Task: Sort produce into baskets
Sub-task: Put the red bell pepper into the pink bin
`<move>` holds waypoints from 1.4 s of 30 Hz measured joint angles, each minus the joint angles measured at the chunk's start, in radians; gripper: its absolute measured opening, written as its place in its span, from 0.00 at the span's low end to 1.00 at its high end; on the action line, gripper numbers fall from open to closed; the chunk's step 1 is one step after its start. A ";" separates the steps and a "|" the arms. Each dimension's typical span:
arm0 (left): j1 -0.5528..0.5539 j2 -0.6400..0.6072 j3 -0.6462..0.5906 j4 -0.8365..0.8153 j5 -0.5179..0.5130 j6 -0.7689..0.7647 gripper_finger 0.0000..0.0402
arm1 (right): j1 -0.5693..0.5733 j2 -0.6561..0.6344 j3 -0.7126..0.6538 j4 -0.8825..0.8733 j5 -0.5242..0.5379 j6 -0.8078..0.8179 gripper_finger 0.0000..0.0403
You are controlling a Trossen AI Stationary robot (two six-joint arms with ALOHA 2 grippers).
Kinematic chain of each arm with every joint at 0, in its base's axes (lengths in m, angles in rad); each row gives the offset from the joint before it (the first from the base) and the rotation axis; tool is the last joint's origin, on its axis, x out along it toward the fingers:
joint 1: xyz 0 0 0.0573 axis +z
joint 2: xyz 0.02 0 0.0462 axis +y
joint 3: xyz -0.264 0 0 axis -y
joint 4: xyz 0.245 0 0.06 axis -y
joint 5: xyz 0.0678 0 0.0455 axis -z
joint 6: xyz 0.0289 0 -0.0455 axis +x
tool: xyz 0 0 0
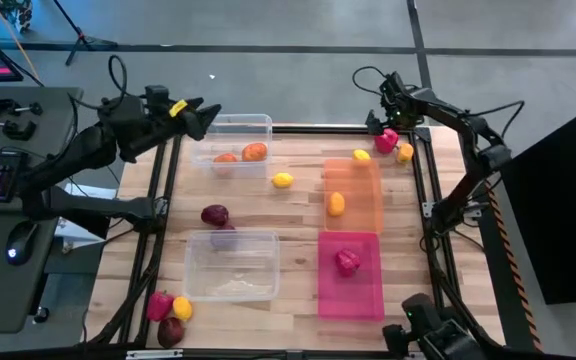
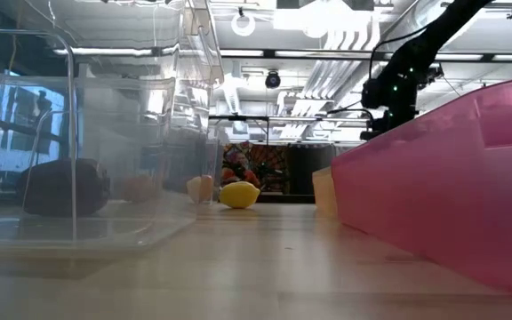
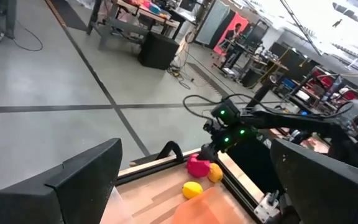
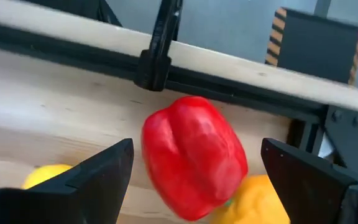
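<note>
A bright red pepper (image 4: pixel 194 155) lies on the table at the far right corner (image 1: pixel 386 140). It sits beside an orange piece (image 4: pixel 253 202) and a yellow piece (image 4: pixel 45 175). My right gripper (image 1: pixel 383 125) hangs open just above the pepper, pointing steeply down, one finger on either side with a gap to each. My left gripper (image 1: pixel 203 118) is open and holds nothing. It is raised at the far left, by the far clear basket (image 1: pixel 236 125), which holds two orange pieces (image 1: pixel 255 152).
The orange basket (image 1: pixel 368 205) holds a yellow-orange piece (image 1: pixel 336 203). The pink basket (image 1: pixel 353 300) holds a pink-red piece (image 1: pixel 347 262). The near clear basket (image 1: pixel 231 270) stands left of it. A lemon (image 1: pixel 283 180) and a maroon piece (image 1: pixel 215 215) lie loose; three more pieces (image 1: pixel 171 315) sit near left.
</note>
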 joint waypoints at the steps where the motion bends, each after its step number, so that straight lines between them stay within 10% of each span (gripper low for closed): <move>1: 0.013 -0.001 0.000 0.000 0.015 0.000 0.99 | 0.001 0.009 0.000 -0.002 0.010 -0.029 0.85; 19: 0.146 0.000 0.000 -0.001 0.170 0.011 0.99 | 0.002 0.158 0.002 -0.004 0.002 -0.130 0.84; 28: 0.184 -0.003 0.000 0.004 0.185 0.023 0.99 | 0.002 0.033 0.000 -0.038 -0.003 -0.134 0.66; 42: 0.209 -0.002 0.001 0.149 0.196 -0.023 0.99 | 0.208 -0.478 -0.007 0.120 -0.496 0.003 0.66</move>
